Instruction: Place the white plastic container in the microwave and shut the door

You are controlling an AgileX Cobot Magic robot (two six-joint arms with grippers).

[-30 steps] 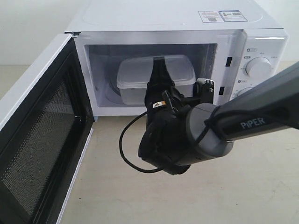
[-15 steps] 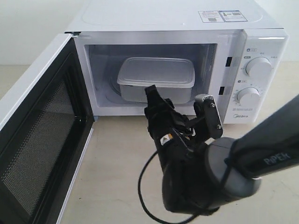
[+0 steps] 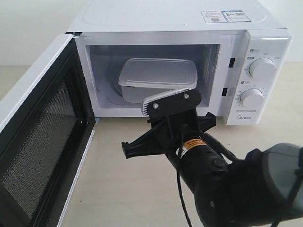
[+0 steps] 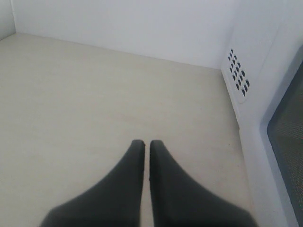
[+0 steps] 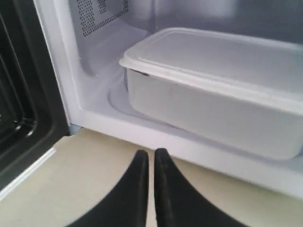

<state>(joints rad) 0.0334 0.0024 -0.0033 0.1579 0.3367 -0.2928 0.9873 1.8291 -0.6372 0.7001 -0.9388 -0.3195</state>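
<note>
The white plastic container [image 3: 157,78] sits lidded on the turntable inside the microwave [image 3: 175,21]. It also fills the cavity in the right wrist view as the container [image 5: 213,90]. The door [image 3: 42,142] stands wide open to the left, black mesh inner face showing, and its edge shows as the door [image 5: 19,94]. My right gripper [image 3: 165,103] hovers just outside the cavity, in front of the container and clear of it. In its own view the right gripper [image 5: 150,152] is shut and empty over the table before the sill. My left gripper [image 4: 143,142] is shut on nothing above bare table.
Two round knobs [image 3: 262,67] sit on the microwave's right panel. A black cable [image 3: 182,198] hangs under the right arm. In the left wrist view a white wall with vent holes [image 4: 239,75] and a dark window [image 4: 289,142] stand close beside the left gripper.
My right gripper let go of the container, backed out of the cavity toward the camera, shut, and its wrist turned. The container stays inside.
</note>
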